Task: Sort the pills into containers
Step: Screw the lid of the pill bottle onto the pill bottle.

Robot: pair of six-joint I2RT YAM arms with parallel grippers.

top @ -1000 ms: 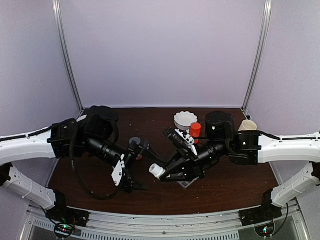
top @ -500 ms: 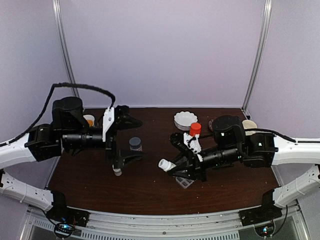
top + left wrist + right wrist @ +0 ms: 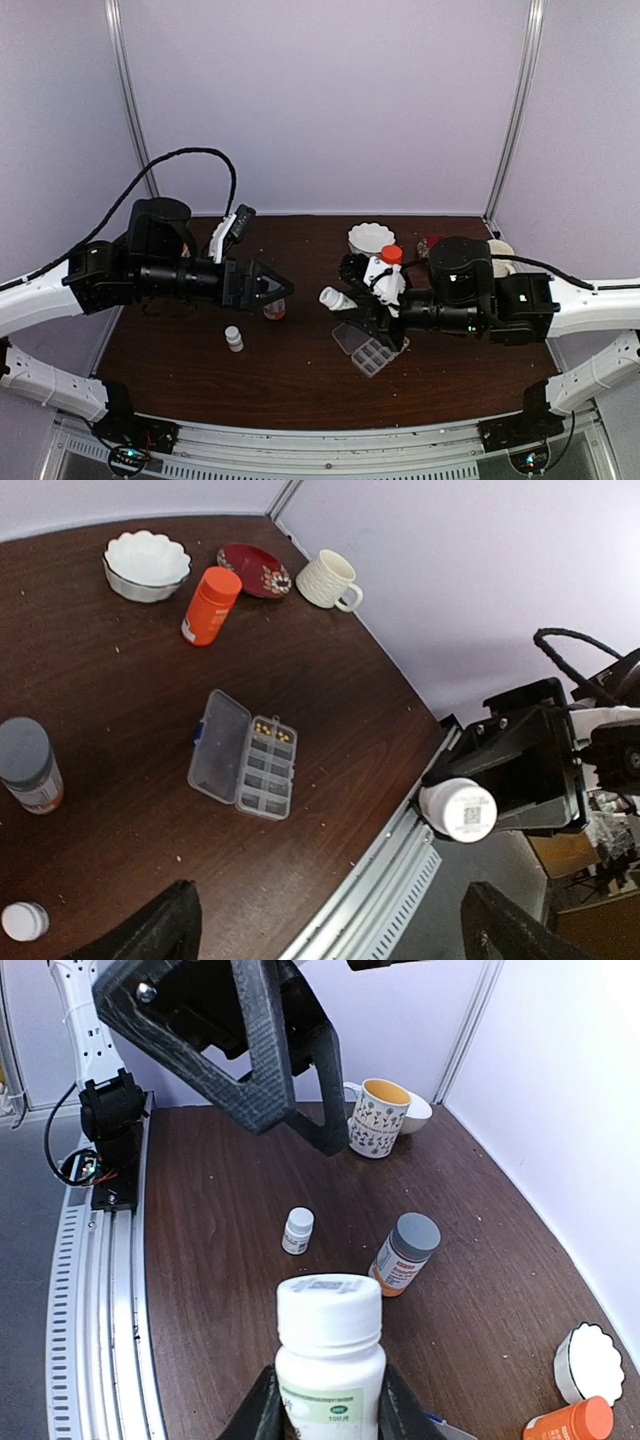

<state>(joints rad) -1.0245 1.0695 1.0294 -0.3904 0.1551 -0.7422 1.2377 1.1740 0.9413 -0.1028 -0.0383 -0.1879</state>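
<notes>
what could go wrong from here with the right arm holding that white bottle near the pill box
1. The white bottle in the right pincer is capped and gripped low on its body; it might twist or slip if the cap is pulled.
2. The pill box lies open with small cells; tipping contents from above could miss them.
3. The open left pincer is well clear of the grey-capped bottle but might knock it over if lowered.

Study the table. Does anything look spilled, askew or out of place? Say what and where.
Pale specks lie scattered on the table outside the pill box; they are too small to identify. The open pill box sits skewed to the table edge, with pills only in the cells at one end. Nothing looks damaged.
</notes>
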